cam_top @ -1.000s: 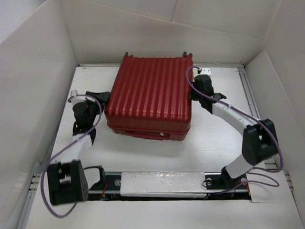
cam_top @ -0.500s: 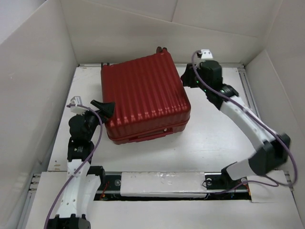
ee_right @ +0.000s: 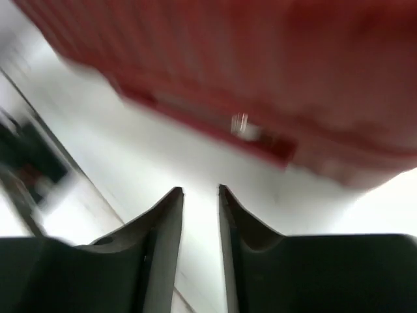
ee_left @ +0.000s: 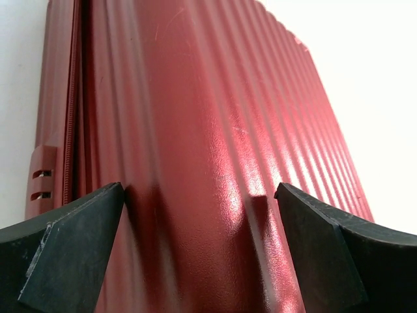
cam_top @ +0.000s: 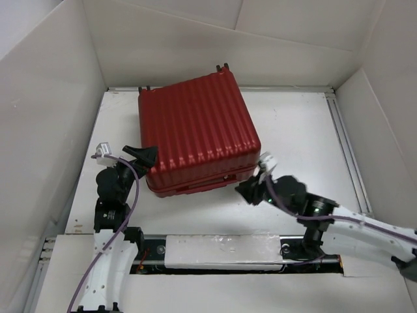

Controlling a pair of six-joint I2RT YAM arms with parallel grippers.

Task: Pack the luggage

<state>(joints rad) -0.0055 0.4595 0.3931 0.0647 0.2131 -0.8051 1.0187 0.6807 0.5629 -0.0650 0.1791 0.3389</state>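
Observation:
The luggage point(cam_top: 195, 127), a dark-red ribbed hard-shell suitcase, lies shut and flat on the table, turned slightly askew; its lining is hidden. Small dark wheels point(cam_top: 221, 66) stick out at its far edge. My left gripper point(cam_top: 144, 155) is open at the case's near-left corner, and in the left wrist view its wide-spread fingers point(ee_left: 78, 228) frame the ribbed shell point(ee_left: 208, 130). My right gripper point(cam_top: 246, 190) hovers low off the near-right corner, apart from the case. Its fingers point(ee_right: 163, 228) stand a narrow gap apart with nothing between; the suitcase point(ee_right: 260, 72) is blurred above them.
White cardboard walls point(cam_top: 52, 117) enclose the table on the left, back and right. A metal rail point(cam_top: 221, 251) with the arm bases runs along the near edge. Bare white table point(cam_top: 300, 143) lies right of the suitcase.
The suitcase was turned askew in the first half second, then stayed put. My right arm swung from the middle of the case's right side to its near-right corner. The left gripper shifted slightly.

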